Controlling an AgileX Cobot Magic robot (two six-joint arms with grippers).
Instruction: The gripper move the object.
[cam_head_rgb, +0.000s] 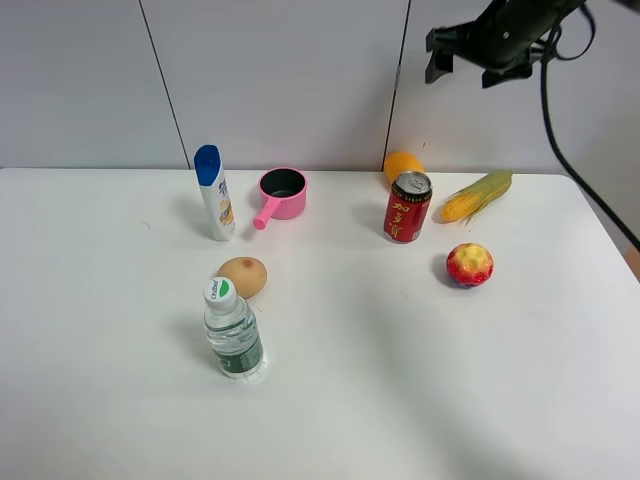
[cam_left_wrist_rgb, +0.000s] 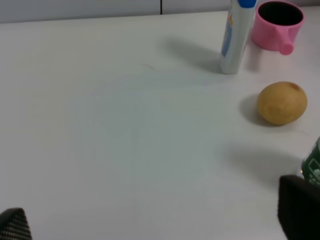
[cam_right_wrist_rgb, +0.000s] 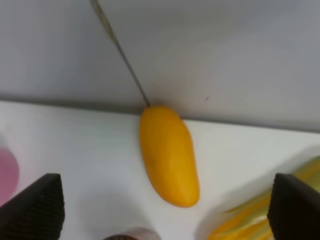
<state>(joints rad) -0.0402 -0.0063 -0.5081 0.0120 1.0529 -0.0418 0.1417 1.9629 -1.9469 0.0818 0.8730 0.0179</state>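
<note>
**Mango at the wall, both claws wide and empty**

The red can (cam_head_rgb: 407, 207) carried a column of yellow Chinese characters, too small to read. The water bottle (cam_head_rgb: 232, 330) had writing on its green-and-white cap and a green label, and the white bottle (cam_head_rgb: 215, 193) with a blue cap had orange and blue print. None of it was legible.

The worktop (cam_head_rgb: 400, 380) held one of each thing: mango (cam_right_wrist_rgb: 167, 155), can, corn (cam_head_rgb: 478, 195), apple (cam_head_rgb: 469, 265), potato (cam_head_rgb: 242, 276), water bottle, white bottle and pink pot (cam_head_rgb: 281, 193).

The mango lay at the worktop's far edge, one end against the wall (cam_head_rgb: 280, 80), just behind the can, which hid part of it in the high view. The corn lay near it.

The right claw (cam_head_rgb: 465, 62) hung high above the mango, well apart from it, fingers spread wide and gripping nothing. The left claw (cam_left_wrist_rgb: 155, 220) was also spread wide and empty, high over bare worktop near the potato.
</note>
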